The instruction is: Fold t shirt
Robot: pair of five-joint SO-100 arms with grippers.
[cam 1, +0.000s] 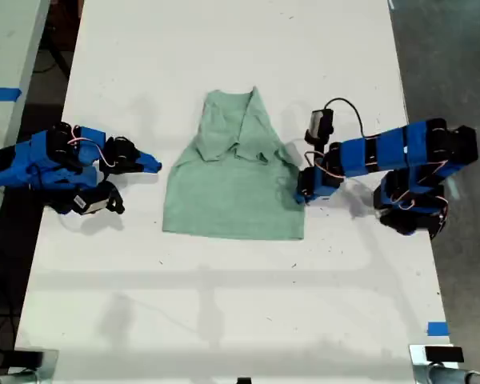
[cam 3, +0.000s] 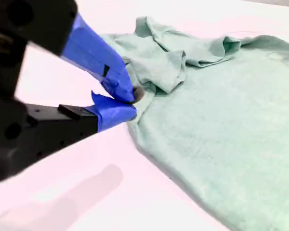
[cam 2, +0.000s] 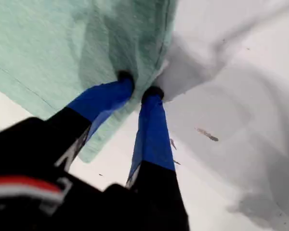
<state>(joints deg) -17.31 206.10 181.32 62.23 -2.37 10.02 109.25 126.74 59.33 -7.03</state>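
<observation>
My first gripper: jaws nearly closed, tips pinching edge of t shirt, cloth bunched between them. Shirt spreads away from those jaws across white table, sleeves folded in, lying between both arms.

My second gripper: jaws closed, empty, tips just short of shirt's other edge; in exterior view clearly apart.

Risk, as I judge: pinch looks shallow, so cloth may slip on lifting; one-sided pull would drag shirt askew.

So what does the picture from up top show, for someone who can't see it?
A pale green t shirt lies partly folded on a white table. My first gripper touches its edge on the exterior view's right; my second gripper rests apart on the left.
</observation>
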